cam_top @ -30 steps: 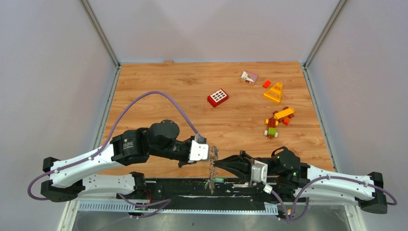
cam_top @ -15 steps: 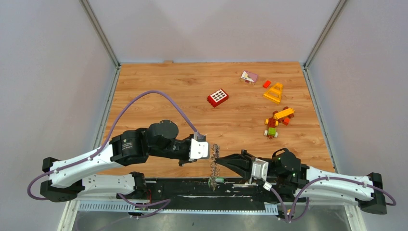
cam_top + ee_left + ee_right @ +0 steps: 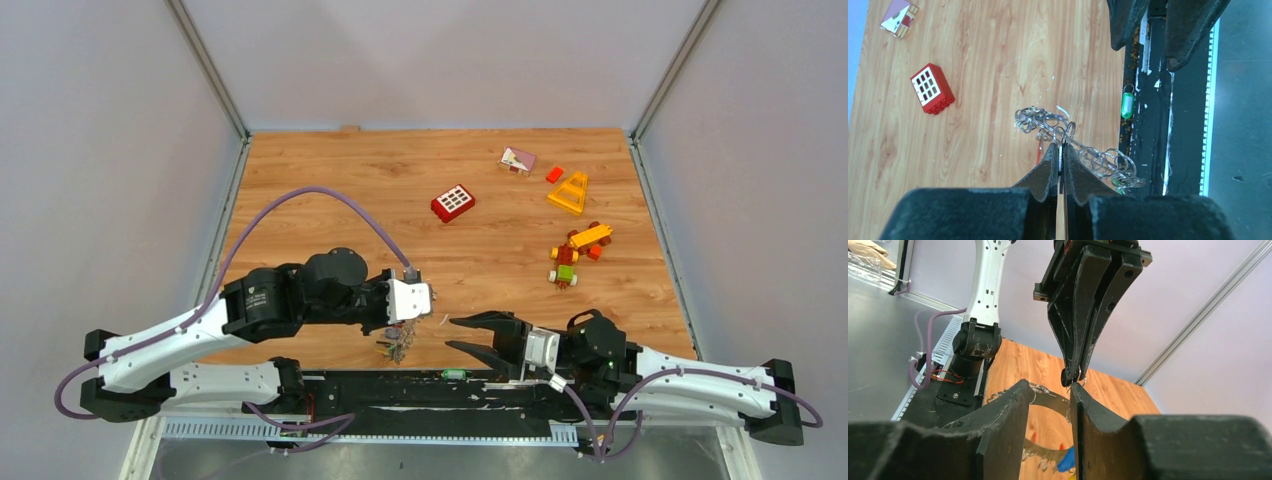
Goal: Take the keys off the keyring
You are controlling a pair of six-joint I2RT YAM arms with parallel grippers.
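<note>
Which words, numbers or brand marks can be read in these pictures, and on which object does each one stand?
None can be read.
Black joint of the left arm: white printed mark, too small to read.
Green plastic key tag: pale insert, no writing visible.
Pink and white toy block: a picture only, blurred.

My left arm (image 3: pixel 180 335) reaches right, elbow bent. My left gripper (image 3: pixel 406 326) points down, fingers pressed tight together on the keyring (image 3: pixel 400 347). My right arm (image 3: pixel 690 375) lies low, stretched left toward the keyring. My right gripper (image 3: pixel 455 334) sits just right of the keyring, apart from it, fingers spread wide.
</note>
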